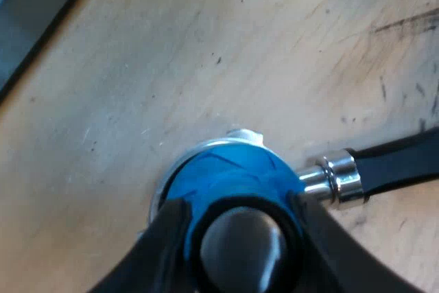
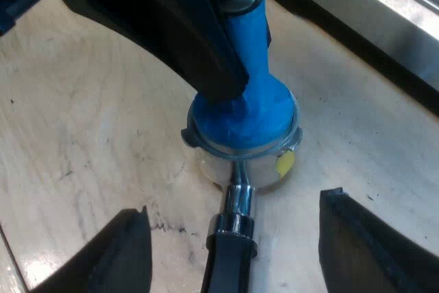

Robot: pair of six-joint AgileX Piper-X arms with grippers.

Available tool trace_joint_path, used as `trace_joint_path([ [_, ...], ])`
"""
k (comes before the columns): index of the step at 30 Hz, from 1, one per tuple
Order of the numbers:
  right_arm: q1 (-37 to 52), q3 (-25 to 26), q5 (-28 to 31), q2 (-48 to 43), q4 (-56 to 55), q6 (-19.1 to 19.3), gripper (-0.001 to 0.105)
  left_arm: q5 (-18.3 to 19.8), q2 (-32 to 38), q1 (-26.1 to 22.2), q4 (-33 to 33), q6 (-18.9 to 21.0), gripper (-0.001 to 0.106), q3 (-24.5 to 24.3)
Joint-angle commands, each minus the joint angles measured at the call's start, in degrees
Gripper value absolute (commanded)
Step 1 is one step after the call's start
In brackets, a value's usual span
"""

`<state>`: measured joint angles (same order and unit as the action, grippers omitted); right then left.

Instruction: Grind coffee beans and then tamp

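Note:
A blue tamper [image 1: 230, 173] with a metal top stands upright in the basket of the metal holder [image 2: 240, 159], which rests on the wooden tabletop. My left gripper [image 1: 240, 238] is shut on the tamper's upper stem, one black finger [image 1: 161, 245] on each side. From the basket, the holder's dark handle [image 2: 230, 255] runs out past a shiny collar [image 1: 339, 176]. My right gripper [image 2: 233, 245] stands open astride that handle, with its fingers [image 2: 130, 252] well apart from it. Seen from the right wrist, the left arm's gripper [image 2: 206, 39] comes down over the blue tamper [image 2: 247, 101].
The espresso machine's metal base [image 2: 384, 12] stands close beyond the holder. A small yellow mark [image 2: 285, 162] shows on the basket's side. Scuffed bare wood [image 1: 171, 66] surrounds the holder, and a dark edge [image 1: 34, 25] borders the tabletop.

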<state>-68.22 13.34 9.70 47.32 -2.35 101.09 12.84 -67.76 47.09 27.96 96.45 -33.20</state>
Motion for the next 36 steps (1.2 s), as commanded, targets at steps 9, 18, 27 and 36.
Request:
trace_joint_path([
  [9, 0.0, 0.1, -0.2, -0.5, 0.8, 0.3, 0.055, -0.2, -0.4, 0.0, 1.7, 1.1, 0.0, 2.0],
  [18, 0.0, 0.1, -0.2, -0.5, 0.8, 0.3, 0.055, -0.6, -0.4, 0.0, 1.7, 1.1, 0.0, 2.0],
  [27, 0.0, 0.1, -1.0, -0.5, 0.8, 0.3, 0.055, -0.3, -6.6, 0.0, 1.9, 1.2, 0.0, 2.0],
  [36, 0.0, 0.1, -1.0, -0.5, 0.8, 0.3, 0.055, -0.7, -7.2, 0.0, 1.9, 1.0, 0.0, 2.0],
])
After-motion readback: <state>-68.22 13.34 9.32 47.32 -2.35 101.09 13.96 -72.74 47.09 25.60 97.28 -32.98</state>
